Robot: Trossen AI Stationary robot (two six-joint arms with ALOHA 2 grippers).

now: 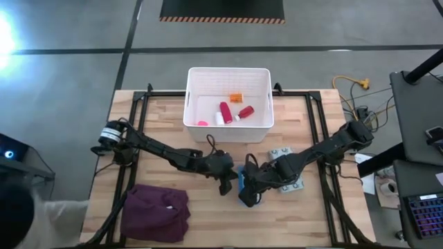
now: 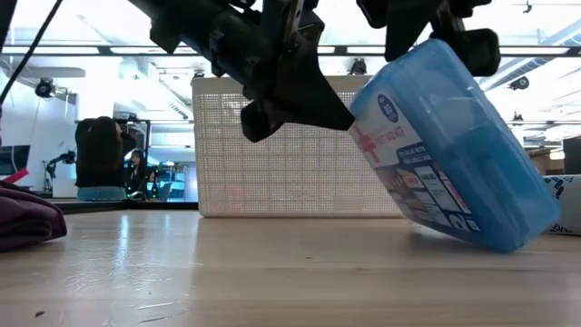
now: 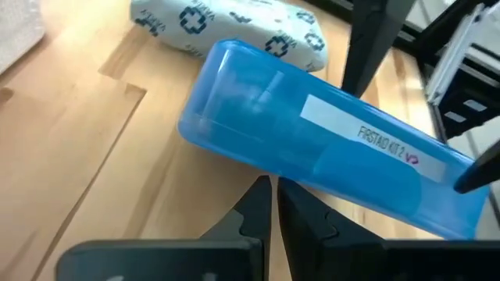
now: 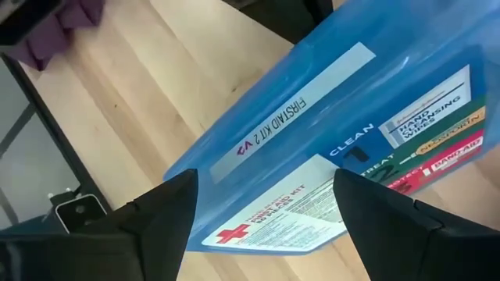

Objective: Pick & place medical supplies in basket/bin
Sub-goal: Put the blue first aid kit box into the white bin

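Note:
The blue first-aid box stands tilted on the table's near middle, its low end on the wood. My left gripper is shut and meets the box from the left. My right gripper straddles the box from above and is part open. The blue-and-white patterned packet lies flat just right of the box. Red bottles and small pieces lie inside the white basket at the far edge. My left gripper presses its shut fingertips against the box's long edge, near the raised end, coming level from the table's left. My right gripper straddles the box across its width near the raised upper end, one finger on each side, from above. The box is tilted, with its low end resting on the table.
A maroon cloth lies at the near left of the table. Black frame rails run along both table sides. Bare wood lies between the box and the basket. A person shows far behind the table.

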